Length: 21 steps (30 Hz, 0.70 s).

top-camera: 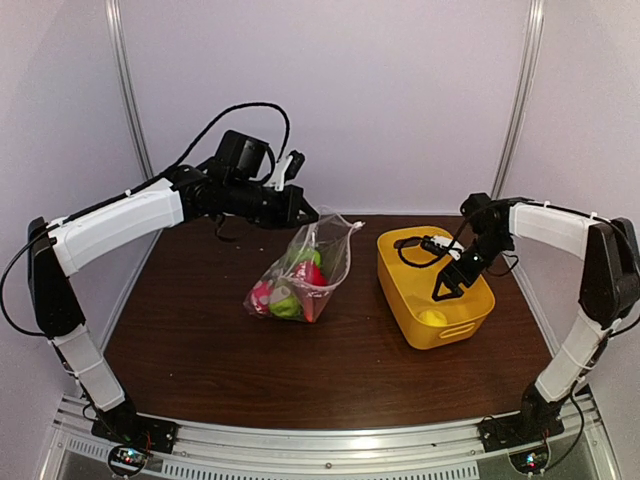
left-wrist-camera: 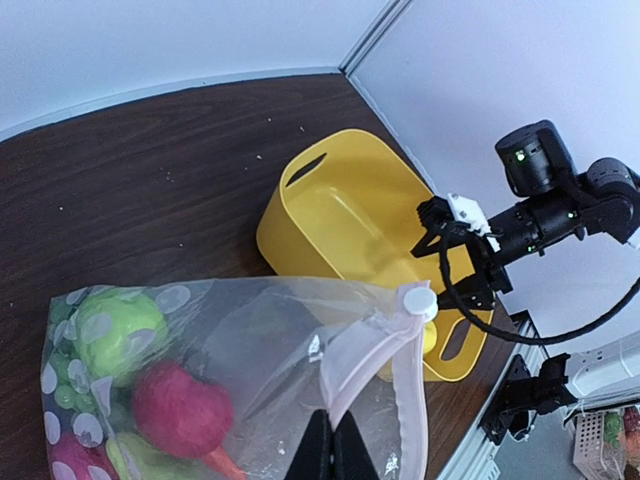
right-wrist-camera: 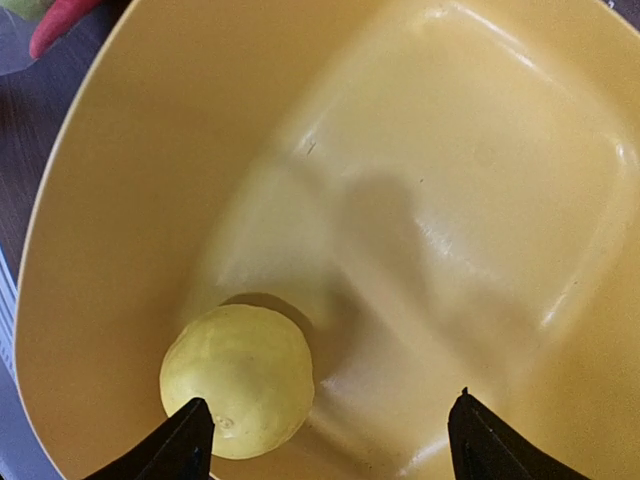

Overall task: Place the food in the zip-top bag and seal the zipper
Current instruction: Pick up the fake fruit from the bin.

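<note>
The clear dotted zip-top bag (top-camera: 300, 275) sits mid-table holding red, pink and green toy food (top-camera: 285, 295). My left gripper (top-camera: 308, 214) is shut on its mouth edge and holds it up; in the left wrist view (left-wrist-camera: 334, 440) the fingers pinch the pale zipper strip (left-wrist-camera: 375, 345), whose white slider (left-wrist-camera: 417, 298) sits at the far end. My right gripper (top-camera: 442, 291) is open inside the yellow basket (top-camera: 412, 300), above a yellow toy fruit (right-wrist-camera: 238, 378). The fruit lies beside the left fingertip (right-wrist-camera: 185, 440), apart from the right one.
The yellow basket stands right of the bag and shows in the left wrist view (left-wrist-camera: 330, 215). A red food tip (right-wrist-camera: 60, 22) shows past the basket rim (right-wrist-camera: 60, 200). The table's back wall and metal posts stand behind.
</note>
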Available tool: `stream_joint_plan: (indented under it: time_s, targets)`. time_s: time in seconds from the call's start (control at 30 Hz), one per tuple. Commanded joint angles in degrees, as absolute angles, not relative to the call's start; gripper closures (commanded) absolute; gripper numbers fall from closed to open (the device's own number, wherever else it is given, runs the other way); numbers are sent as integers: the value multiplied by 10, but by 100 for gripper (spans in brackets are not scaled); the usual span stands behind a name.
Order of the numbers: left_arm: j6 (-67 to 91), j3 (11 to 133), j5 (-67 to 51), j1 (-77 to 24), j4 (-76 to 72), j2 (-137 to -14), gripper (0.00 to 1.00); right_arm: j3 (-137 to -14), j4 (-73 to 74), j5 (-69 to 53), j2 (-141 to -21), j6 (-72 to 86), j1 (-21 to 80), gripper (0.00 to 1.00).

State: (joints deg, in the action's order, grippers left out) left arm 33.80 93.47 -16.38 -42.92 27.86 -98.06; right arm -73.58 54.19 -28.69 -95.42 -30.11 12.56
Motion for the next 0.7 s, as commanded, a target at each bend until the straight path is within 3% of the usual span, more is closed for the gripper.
stream_joint_plan:
  time_s: [0.0, 0.67]
  targets:
    - [345, 932, -170, -431, 244, -968, 100, -706, 544, -291, -964, -314, 125, 18]
    - [347, 916, -174, -431, 236, -964, 100, -669, 560, -360, -999, -345, 133, 18]
